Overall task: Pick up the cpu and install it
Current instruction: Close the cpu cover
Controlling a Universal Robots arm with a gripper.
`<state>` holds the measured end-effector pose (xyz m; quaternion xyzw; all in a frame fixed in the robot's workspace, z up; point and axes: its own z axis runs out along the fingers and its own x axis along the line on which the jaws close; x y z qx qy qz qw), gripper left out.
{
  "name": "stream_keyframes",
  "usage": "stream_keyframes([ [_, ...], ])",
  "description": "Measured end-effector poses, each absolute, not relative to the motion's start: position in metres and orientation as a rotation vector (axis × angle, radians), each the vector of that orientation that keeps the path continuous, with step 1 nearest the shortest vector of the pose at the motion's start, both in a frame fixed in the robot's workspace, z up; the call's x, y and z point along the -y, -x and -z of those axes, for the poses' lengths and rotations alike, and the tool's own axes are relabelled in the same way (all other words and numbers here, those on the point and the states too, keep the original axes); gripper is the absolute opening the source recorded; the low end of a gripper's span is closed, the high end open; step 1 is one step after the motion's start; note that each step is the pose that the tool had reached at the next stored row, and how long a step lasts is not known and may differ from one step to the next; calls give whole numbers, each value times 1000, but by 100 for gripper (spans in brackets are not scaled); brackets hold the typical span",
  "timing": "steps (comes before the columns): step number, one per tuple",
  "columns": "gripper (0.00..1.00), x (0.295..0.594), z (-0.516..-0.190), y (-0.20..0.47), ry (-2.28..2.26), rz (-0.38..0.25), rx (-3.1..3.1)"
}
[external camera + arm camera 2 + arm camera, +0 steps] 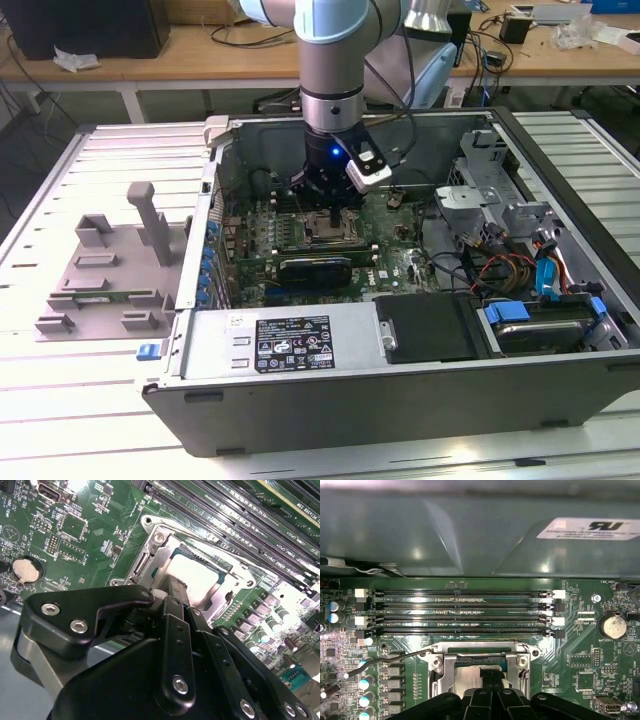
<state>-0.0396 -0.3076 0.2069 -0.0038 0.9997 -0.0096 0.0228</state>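
Broadly, a white slatted table carried a big open computer case lying on its side. The arm came straight down into the case from above. On the table at the exterior view's left, outside the case, sat a grey plastic tray.

The green motherboard covered the case floor. A long black graphics card lay across it, just beside the socket area. Four memory slots ran in parallel rows next to the square socket frame, and a thin wire lever stuck out from the frame's side.

The gripper hung directly over the socket, its two fingertips drawn together with nothing pinched between them. Their ends were at the cpu's top face. I could not tell whether they touched it.

The cpu lay flat inside the frame's opening, silvery top up, its edges square with the frame. A coin cell sat on the board, apart from the socket.
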Motion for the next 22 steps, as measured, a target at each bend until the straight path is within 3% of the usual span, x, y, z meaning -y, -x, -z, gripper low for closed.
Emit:
stream_keyframes([
  [22, 11, 308, -203, 44, 19, 33, -3096],
])
